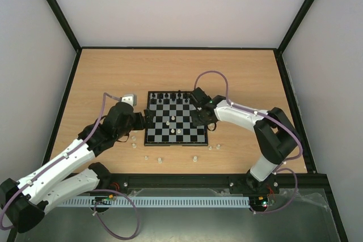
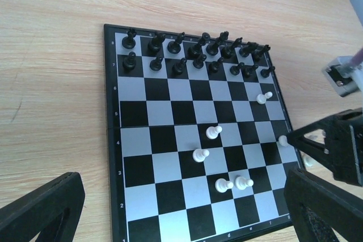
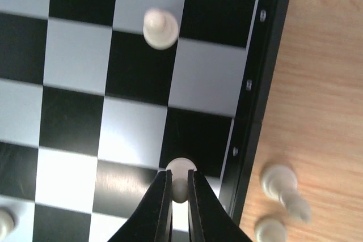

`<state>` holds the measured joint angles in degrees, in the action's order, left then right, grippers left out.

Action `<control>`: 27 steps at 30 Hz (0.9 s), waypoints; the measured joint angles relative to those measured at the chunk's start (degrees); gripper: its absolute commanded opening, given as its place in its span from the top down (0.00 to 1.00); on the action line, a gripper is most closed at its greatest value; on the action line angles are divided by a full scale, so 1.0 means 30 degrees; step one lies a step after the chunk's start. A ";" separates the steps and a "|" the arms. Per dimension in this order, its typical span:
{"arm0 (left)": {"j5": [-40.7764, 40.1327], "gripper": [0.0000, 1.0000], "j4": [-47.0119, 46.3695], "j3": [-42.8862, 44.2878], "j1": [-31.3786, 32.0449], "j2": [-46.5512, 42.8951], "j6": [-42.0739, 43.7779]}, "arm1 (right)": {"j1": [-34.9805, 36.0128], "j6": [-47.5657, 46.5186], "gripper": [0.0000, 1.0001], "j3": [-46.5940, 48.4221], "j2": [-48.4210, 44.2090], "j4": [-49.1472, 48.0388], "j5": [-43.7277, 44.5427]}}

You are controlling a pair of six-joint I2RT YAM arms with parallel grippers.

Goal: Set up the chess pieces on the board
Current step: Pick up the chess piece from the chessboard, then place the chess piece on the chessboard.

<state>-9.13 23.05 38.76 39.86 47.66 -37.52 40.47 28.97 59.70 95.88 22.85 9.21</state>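
The board (image 1: 161, 131) lies mid-table. Black chess pieces (image 2: 195, 55) fill its two far rows. A few white pawns (image 2: 200, 155) stand scattered on the middle squares. My right gripper (image 3: 179, 188) is shut on a white pawn (image 3: 180, 168) over a dark square by the board's right rim (image 3: 258, 100). In the top view it (image 1: 199, 118) sits at the board's right side. Another white pawn (image 3: 160, 28) stands two rows away. My left gripper (image 2: 181, 213) hangs open and holds nothing at the board's left edge (image 1: 144, 118).
Loose white pieces (image 1: 160, 160) lie on the wooden table in front of the board, a few more (image 3: 279, 181) just off its right rim. A small grey-white box (image 1: 130, 98) sits by the left arm. Black frame rails bound the table.
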 measured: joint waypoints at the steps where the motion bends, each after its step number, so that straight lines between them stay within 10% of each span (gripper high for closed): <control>1: 0.0036 0.01 -0.0015 -0.0080 0.0000 0.0007 0.0000 | 0.0080 0.0058 0.98 -0.0240 -0.0248 0.0051 0.0000; 27: 0.0197 0.00 -0.0284 -0.0335 0.0160 0.0248 0.0015 | 0.1705 0.1297 0.97 -0.2361 -0.2521 0.0933 -0.0058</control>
<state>-8.54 22.20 37.76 40.34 48.40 -37.47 45.58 32.86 52.62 88.31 25.65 9.04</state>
